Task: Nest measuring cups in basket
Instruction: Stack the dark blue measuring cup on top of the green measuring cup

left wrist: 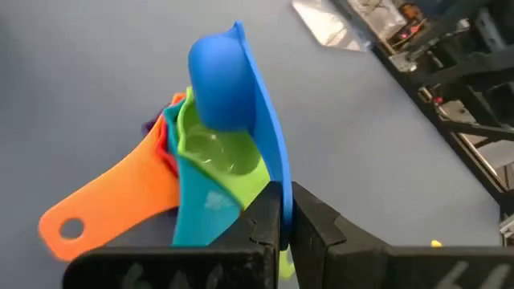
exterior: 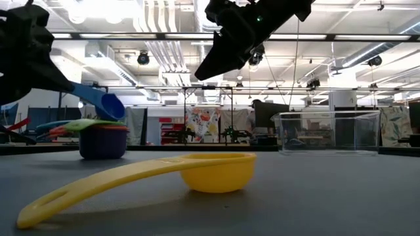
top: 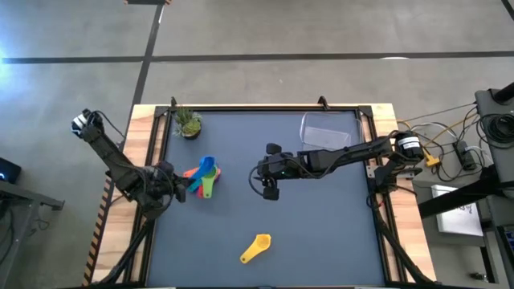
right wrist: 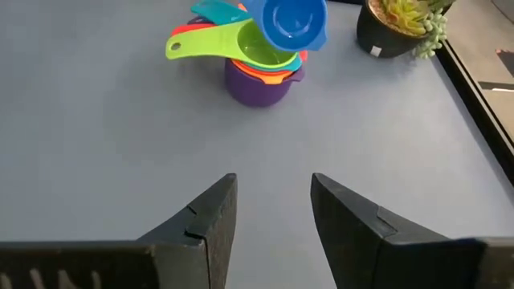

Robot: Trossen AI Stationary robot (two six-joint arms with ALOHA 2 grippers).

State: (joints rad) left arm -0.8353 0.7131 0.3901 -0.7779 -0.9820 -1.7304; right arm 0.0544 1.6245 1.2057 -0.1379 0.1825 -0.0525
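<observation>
A stack of nested cups (top: pixel 202 178) stands on the table's left part: purple at the bottom (right wrist: pixel 257 82), then red, orange, teal and green (left wrist: pixel 217 156). My left gripper (left wrist: pixel 285 221) is shut on the blue cup (left wrist: pixel 225 84), which hovers tilted just above the stack (exterior: pixel 105 103). The yellow cup (top: pixel 255 248) rests on its bowl near the table's near edge (exterior: pixel 210 174). The clear basket (top: pixel 326 133) stands at the far right (exterior: pixel 327 132). My right gripper (right wrist: pixel 273 213) is open above the table's middle (top: pixel 271 191). My left gripper pinches the blue cup's flat handle (left wrist: pixel 273 172) near its free end between both fingers, coming slanted down from the table's left, along the handle. The cup is lifted, tilted on edge, its bowl (right wrist: pixel 287 22) over the green cup; whether they touch, I cannot tell.
A small green potted plant (top: pixel 188 124) stands at the far left corner (right wrist: pixel 397 24). Wooden rails (top: pixel 161 144) frame the dark table. Bare table lies between the stack and the basket.
</observation>
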